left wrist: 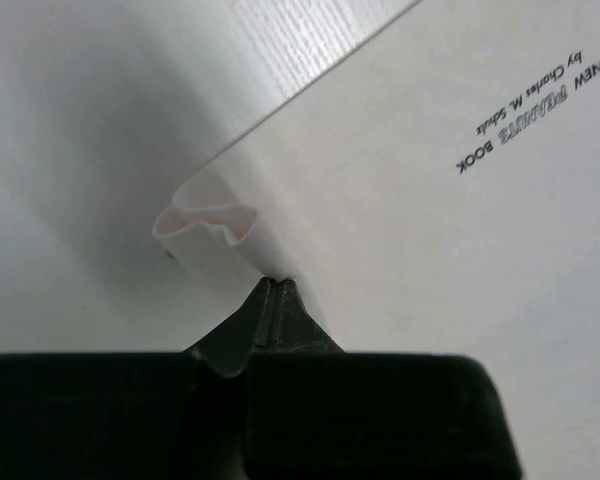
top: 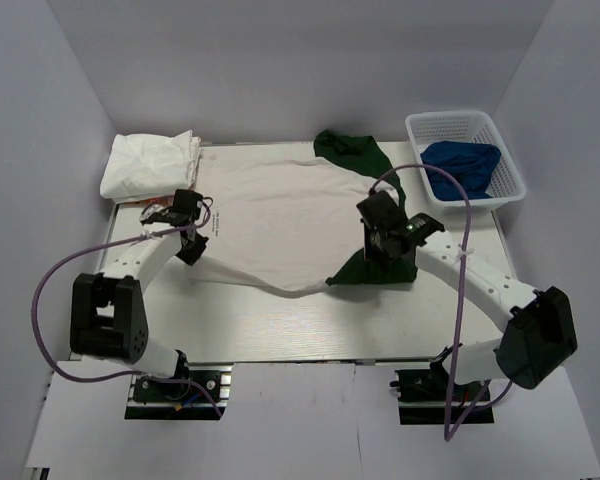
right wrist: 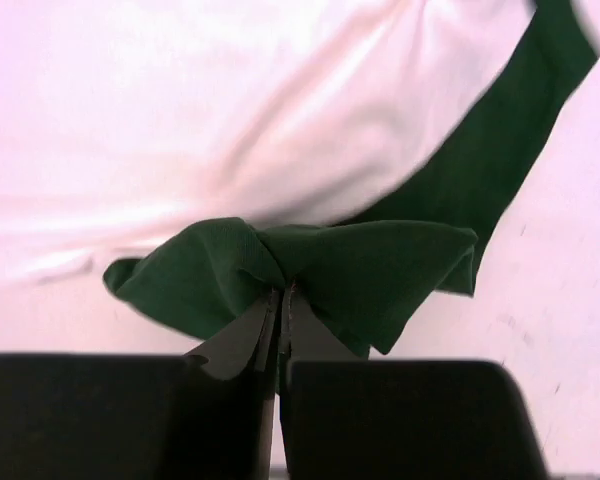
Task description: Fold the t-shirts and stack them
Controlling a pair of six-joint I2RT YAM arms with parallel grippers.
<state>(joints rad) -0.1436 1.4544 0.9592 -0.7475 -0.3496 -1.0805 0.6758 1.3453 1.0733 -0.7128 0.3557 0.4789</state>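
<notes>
white cloth t-shirt with dark green sleeves (top: 280,215) lay crosswise between the arms; left gripper (left wrist: 272,288) pinched its white edge, right gripper (right wrist: 283,295) pinched a sleeve.

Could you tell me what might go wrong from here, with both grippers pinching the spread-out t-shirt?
1. The left gripper pinches only a thin curled edge of the t-shirt at its tips; it may slip out on lifting.
2. The right gripper holds the green sleeve bunched, so the fold may come out creased.
3. The folded bundle lies close to the left gripper; a sweep could disturb it.
</notes>
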